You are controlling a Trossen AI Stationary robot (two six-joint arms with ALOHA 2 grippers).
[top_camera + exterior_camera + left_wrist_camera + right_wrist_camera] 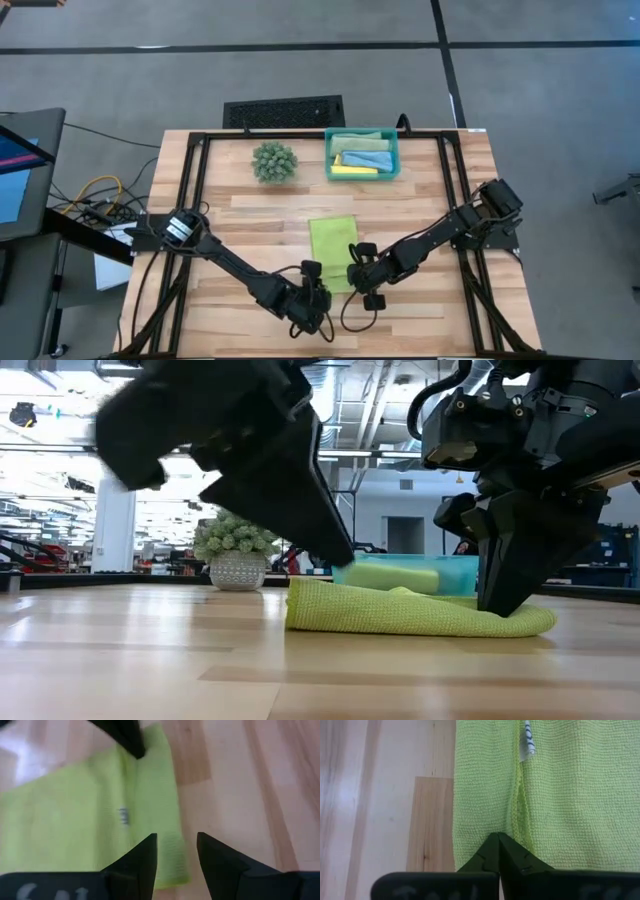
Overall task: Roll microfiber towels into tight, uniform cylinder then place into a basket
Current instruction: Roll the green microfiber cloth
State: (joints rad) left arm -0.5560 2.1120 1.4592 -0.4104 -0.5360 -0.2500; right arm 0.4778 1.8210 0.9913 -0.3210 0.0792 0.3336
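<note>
The right gripper [498, 840] is pinched shut on the near edge of the lime towel [333, 250], its fingertips meeting on the cloth where a fold line runs up toward the small white tag [528, 740]; that hold looks meant to lift the hem and start the roll. The left gripper [176, 851] hovers just off the same near edge at the towel's other corner, fingers parted with nothing between them, probably ready to take its own side so the roll starts even. From above, both arms reach in low from the table's [250, 215] sides and meet at the front, wrists bent down toward the cloth. The level view shows the towel lying mostly flat, bunched slightly under the right gripper. The basket [391, 168] sits at the back edge, well apart from this towel, already holding rolled blue, green and yellow towels. Beside it stands the plant ball [273, 161].
</note>
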